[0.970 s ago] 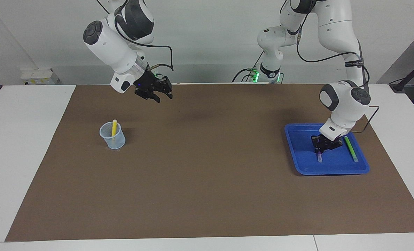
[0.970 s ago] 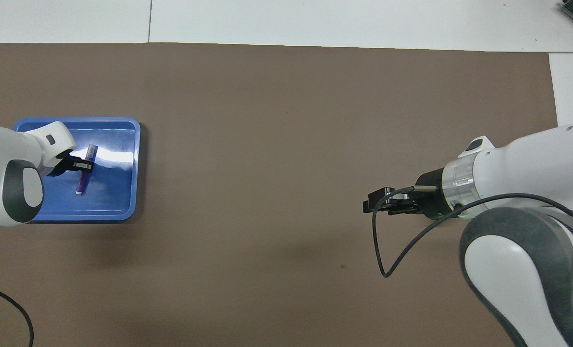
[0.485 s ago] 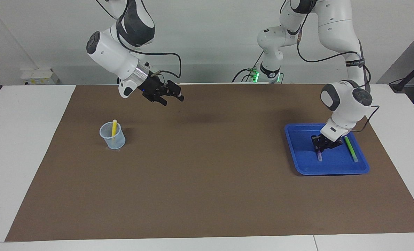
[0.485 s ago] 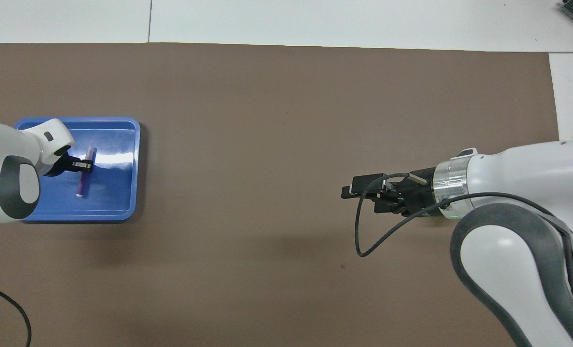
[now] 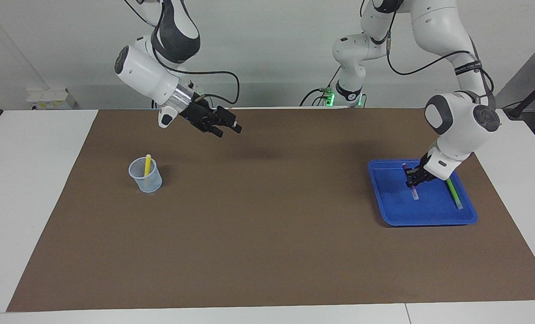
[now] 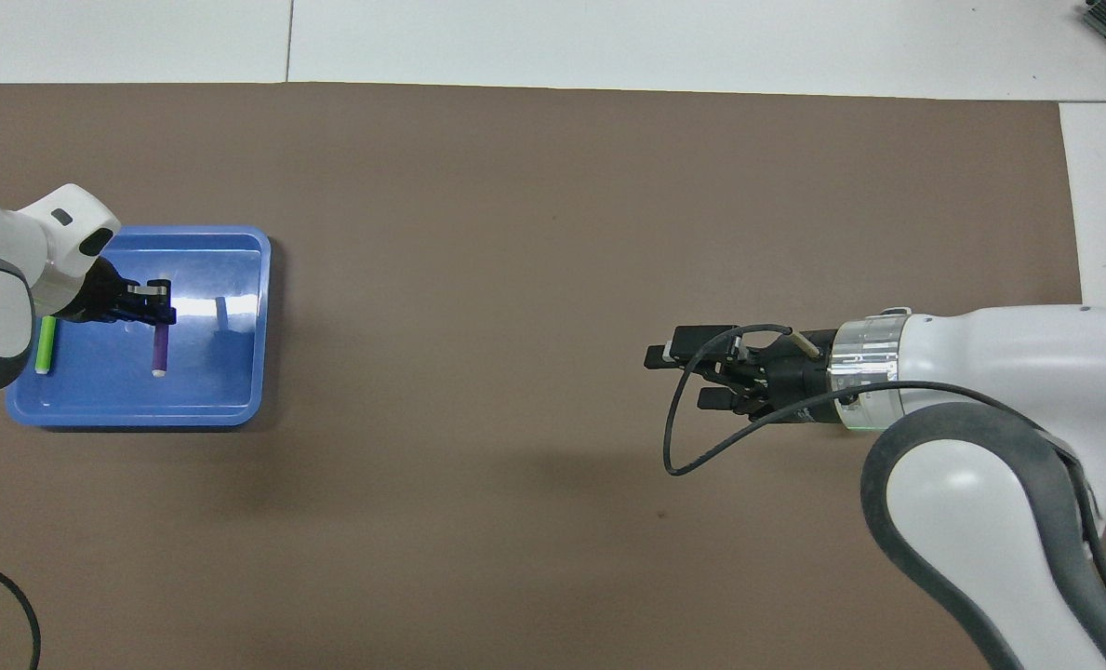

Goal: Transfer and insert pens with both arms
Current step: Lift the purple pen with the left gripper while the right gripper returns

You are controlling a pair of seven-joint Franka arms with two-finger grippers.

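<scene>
purple pen (image 5: 411, 186) gripped over blue tray (image 5: 386, 211)

A: those two arms (image 5: 447, 27) are chunky glossy white shells with dark grey joint caps, right?

B: yep, plus a silver wrist ring (image 6: 873, 372), black finger grippers (image 5: 228, 127), and loose black cables (image 6: 701, 437) looping off each wrist.

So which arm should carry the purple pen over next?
Left. The left gripper is already shut on the purple pen above the blue tray; the right gripper hangs open over the mat.
</scene>
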